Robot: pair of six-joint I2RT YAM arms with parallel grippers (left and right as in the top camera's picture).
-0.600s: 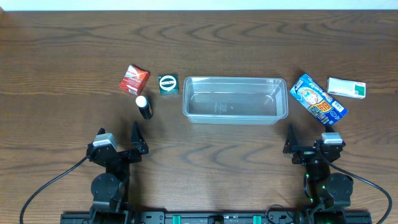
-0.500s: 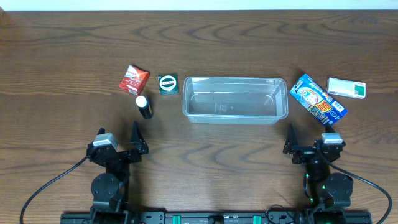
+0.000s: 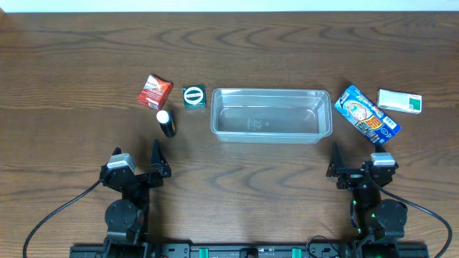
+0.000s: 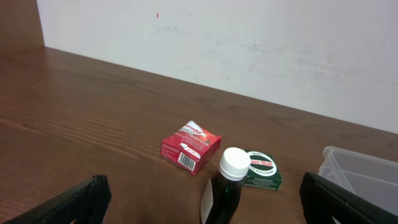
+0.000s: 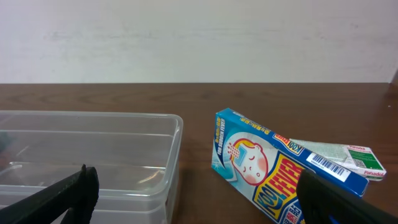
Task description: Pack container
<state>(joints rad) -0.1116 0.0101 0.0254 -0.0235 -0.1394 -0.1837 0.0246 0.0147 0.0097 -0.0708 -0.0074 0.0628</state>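
wooden table, six things on it

the dark wooden table (image 3: 272, 43) carries a clear container (image 3: 215, 115) at centre. left of it are a red box (image 3: 155, 91), a small green box (image 3: 193, 97) and an upright white-capped bottle (image 3: 166, 123). right of it are a blue box (image 3: 366, 115) and, just beside that, a white-and-green packet (image 3: 399, 101).

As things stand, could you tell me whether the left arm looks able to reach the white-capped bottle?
Probably yes: the bottle stands upright just ahead of the open left end effector, with nothing between them.
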